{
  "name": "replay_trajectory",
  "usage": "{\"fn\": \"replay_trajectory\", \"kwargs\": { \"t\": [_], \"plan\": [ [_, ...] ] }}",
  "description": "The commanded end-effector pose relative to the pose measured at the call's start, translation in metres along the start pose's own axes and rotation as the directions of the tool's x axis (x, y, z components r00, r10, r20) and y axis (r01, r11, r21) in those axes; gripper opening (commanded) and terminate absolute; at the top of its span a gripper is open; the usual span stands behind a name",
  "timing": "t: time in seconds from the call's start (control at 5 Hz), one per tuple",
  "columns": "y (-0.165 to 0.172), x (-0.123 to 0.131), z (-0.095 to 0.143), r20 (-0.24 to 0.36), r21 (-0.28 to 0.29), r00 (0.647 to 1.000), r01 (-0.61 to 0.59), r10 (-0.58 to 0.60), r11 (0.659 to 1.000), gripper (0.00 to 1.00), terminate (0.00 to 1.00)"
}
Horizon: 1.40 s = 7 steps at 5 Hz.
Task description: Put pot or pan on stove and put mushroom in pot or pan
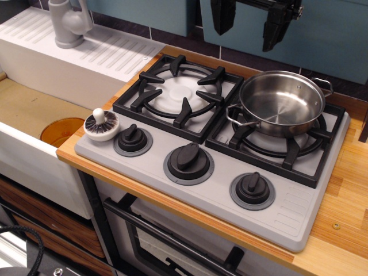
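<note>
I see the arm hanging at the top edge of the view, above the far right part of the surface (345,190), with only its lower end showing. The tool (248,27) points straight down, its two dark fingers spread apart and nothing between them, so it is released. It sits high and clear of everything, just behind and slightly left of the pan (283,102).

The pan rests upright on the right burner grate of the stove (218,195), toward the far right corner of the cooktop. I can see it is empty, one loop handle facing front-left and the other at the back right.

The mushroom (102,124) lies cap-down, stem up, on the stove's near left corner, just beside the leftmost knob (133,139). It is well apart from the tool, across the left burner (177,95) and diagonally opposite the pan.
</note>
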<state>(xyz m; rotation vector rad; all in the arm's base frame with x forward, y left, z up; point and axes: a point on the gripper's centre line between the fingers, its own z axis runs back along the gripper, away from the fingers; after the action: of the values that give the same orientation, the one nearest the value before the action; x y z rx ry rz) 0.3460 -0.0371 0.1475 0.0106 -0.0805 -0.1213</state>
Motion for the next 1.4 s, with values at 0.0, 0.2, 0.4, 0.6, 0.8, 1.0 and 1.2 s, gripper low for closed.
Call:
{"fn": "replay_trajectory", "kwargs": {
  "t": [0.0,0.2,0.4,0.6,0.8,1.0,1.2],
  "plan": [
    [0.0,0.0,0.0,0.0,0.0,1.0,0.0,0.0,1.0,1.0,0.0],
    [0.001,0.008,-0.012,0.025,-0.007,1.0,0.017,-0.017,1.0,1.0,0.0],
    [0.001,0.015,-0.023,0.044,-0.015,0.999,0.029,-0.029,0.999,1.0,0.0],
    [0.001,0.02,-0.032,0.069,-0.025,0.997,0.041,-0.039,0.999,1.0,0.0],
    [0.005,0.02,-0.035,0.087,-0.024,0.995,0.054,-0.052,0.998,1.0,0.0],
    [0.007,0.021,-0.043,0.106,-0.022,0.993,0.061,-0.058,0.998,1.0,0.0],
    [0.008,0.021,-0.057,0.141,-0.015,0.988,0.062,-0.059,0.998,1.0,0.0]
  ]
}}
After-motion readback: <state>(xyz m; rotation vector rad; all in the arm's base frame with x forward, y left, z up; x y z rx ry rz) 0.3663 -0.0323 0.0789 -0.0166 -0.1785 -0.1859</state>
